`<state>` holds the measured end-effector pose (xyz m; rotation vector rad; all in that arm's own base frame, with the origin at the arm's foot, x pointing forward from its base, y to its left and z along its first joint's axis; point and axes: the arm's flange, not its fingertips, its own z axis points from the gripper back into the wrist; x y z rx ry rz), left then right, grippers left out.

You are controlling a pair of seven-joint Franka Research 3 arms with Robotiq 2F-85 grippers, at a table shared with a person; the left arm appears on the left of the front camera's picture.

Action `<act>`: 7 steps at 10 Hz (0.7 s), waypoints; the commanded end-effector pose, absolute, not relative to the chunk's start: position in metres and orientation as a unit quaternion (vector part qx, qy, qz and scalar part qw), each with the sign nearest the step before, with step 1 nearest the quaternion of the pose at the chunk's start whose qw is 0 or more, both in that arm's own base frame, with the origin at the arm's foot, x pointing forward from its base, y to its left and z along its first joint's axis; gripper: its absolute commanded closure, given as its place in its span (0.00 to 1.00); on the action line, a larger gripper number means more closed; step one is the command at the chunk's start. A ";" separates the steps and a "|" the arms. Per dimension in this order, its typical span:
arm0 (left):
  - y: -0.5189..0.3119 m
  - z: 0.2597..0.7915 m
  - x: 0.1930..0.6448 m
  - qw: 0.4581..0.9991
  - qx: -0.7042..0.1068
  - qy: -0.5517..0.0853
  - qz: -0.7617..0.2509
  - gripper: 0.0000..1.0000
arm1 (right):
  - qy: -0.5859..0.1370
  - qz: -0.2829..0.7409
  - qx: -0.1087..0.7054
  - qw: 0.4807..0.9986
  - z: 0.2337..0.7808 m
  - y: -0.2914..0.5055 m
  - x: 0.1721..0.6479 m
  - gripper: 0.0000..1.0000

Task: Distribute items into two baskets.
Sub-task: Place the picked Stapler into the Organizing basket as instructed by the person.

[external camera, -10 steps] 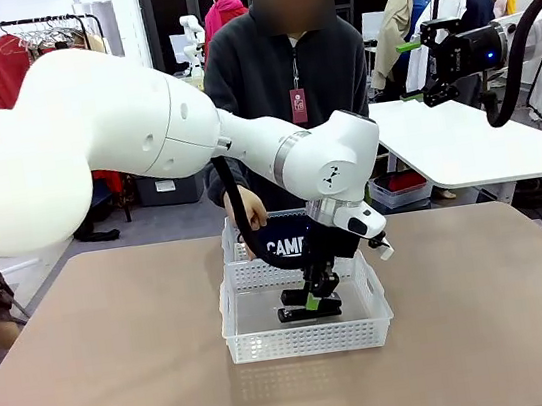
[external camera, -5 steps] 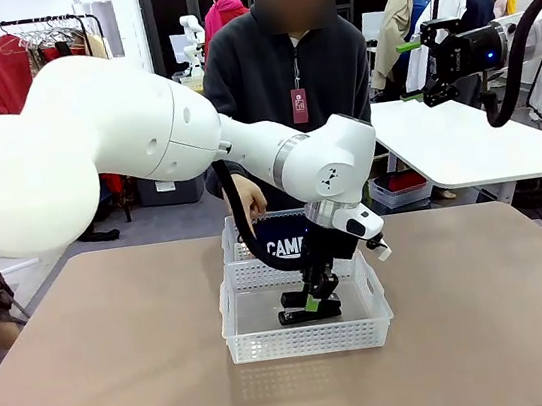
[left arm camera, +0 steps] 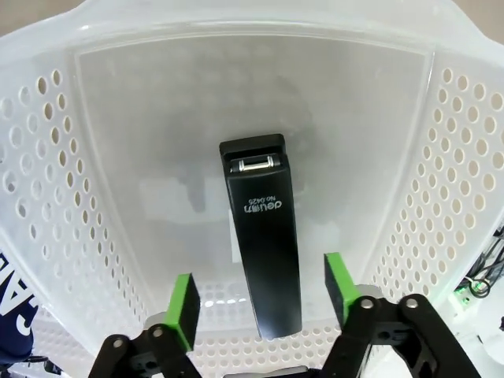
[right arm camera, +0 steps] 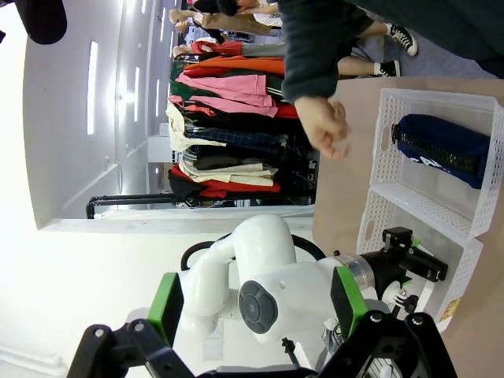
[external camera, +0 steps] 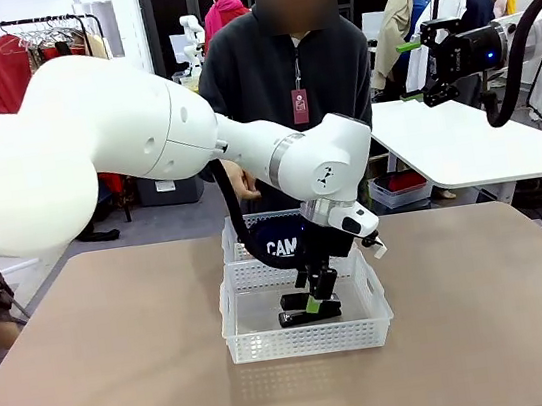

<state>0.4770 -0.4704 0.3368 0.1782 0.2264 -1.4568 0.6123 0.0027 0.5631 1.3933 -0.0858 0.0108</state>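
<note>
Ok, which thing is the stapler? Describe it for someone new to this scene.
On the tan table stand two white lattice baskets, one behind the other. The stapler lies flat in the nearer basket, under the left claw. It is a slim black bar; the far basket's pouch is navy fabric.

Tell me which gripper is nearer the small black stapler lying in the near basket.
Left. The left gripper hangs just above the small black stapler, open jaws either side of it, not gripping. The right gripper is raised high and far off to the robot's right.
</note>
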 end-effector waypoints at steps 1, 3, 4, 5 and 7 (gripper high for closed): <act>-0.460 0.351 0.474 0.748 0.072 0.103 -0.652 0.00 | -0.039 0.006 0.642 0.766 0.566 0.003 0.611 0.00; -0.456 0.357 0.474 0.749 0.068 0.102 -0.651 0.00 | -0.039 0.006 0.642 0.766 0.566 0.003 0.611 0.00; -0.454 0.360 0.473 0.746 0.065 0.101 -0.655 0.00 | -0.039 0.006 0.642 0.766 0.566 0.003 0.611 0.00; -0.453 0.363 0.473 0.745 0.064 0.100 -0.657 0.00 | -0.039 0.006 0.642 0.766 0.566 0.003 0.611 0.00; -0.453 0.370 0.470 0.747 0.065 0.096 -0.655 0.00 | -0.039 0.006 0.642 0.766 0.566 0.003 0.611 0.00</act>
